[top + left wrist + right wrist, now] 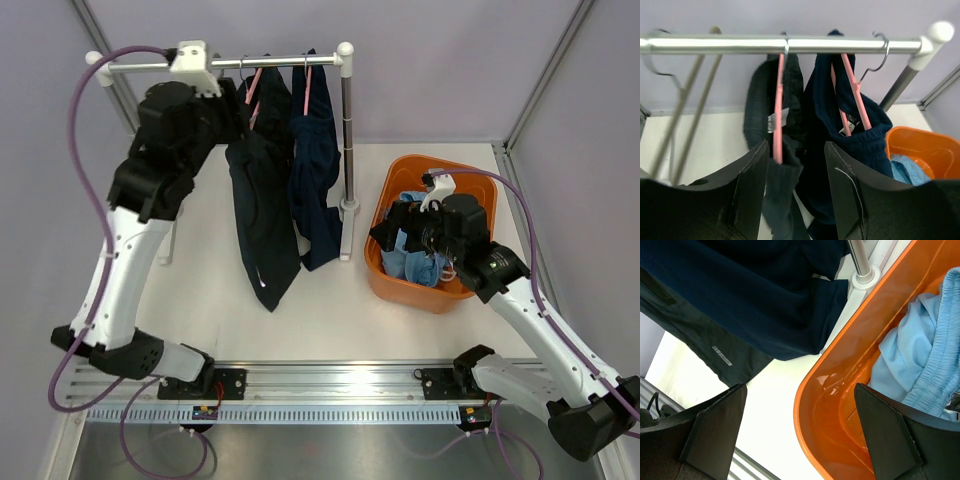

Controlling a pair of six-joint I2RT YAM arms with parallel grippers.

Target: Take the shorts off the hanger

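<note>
The black shorts (262, 215) and the navy shorts (316, 185) hang on pink hangers (778, 115) from the rack's metal rod (270, 64). The light blue shorts (412, 262) lie in the orange basket (462, 172). My left gripper (240, 112) is raised just below the rod and is open. In the left wrist view (795, 167) the black shorts (760, 100) and their hanger arm hang between its fingers, with the navy shorts (867, 142) to the right. My right gripper (400, 235) hovers open and empty over the basket's left side (800, 440).
The rack's right post (347, 130) stands between the navy shorts and the basket, and its foot (862, 276) is close to the basket rim (810, 385). An empty metal hanger hook (881, 55) hangs near the rod's left end. Cage posts stand at the back corners.
</note>
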